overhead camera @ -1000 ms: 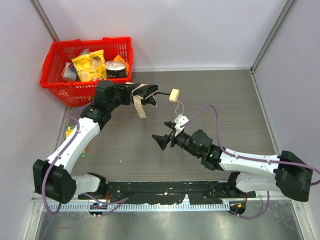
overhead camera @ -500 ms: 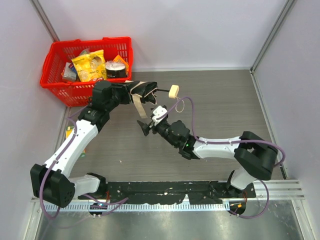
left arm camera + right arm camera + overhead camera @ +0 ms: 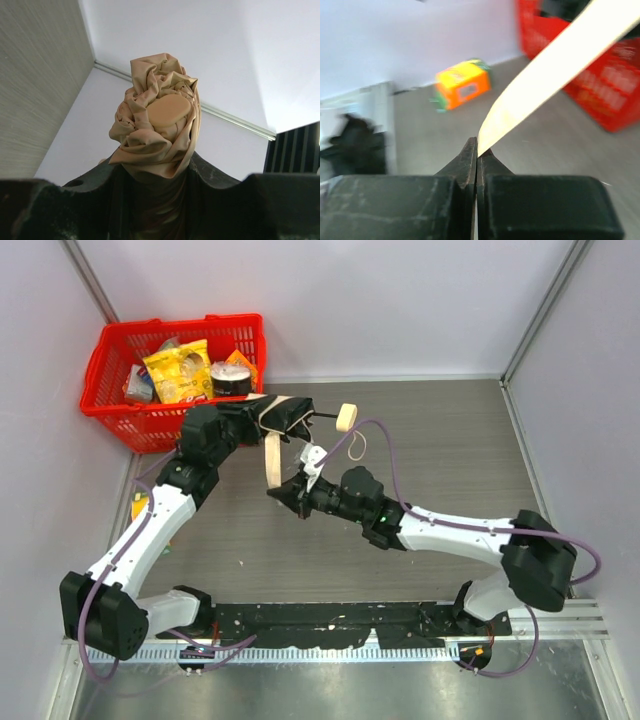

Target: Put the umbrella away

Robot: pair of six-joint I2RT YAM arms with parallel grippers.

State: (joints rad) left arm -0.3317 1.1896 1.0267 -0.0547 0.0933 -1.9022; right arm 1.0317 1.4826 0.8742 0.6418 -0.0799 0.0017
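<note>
Nearest to you, the right end effector is clenched, its two black fingers pressed flat together. The tip of the pale beige strap runs down into the seam between them, so it reads as pinched there. In the overhead view that arm reaches across the tabletop toward the left, with its fingertips at the strap's lower end.

Follow the strap upward and you reach the umbrella, which is held off the tabletop and lies roughly level. The left end effector is grasping it around the folded canopy. Its fingers sit on either side of the bunched tan fabric (a smooth oval cap shows in the middle of the folds). From the bundle a thin black shaft sticks out to the right and ends in the small cream handle. The loop cord hangs just below that handle.

Off to the left, an orange box lies on the tabletop. It is blurred in the right wrist view, and I cannot read its label.

Farthest back, in the left rear corner, stands the red basket. A yellow packet and other goods lie inside it. The umbrella hangs just in front of the basket's near right corner, outside it.
</note>
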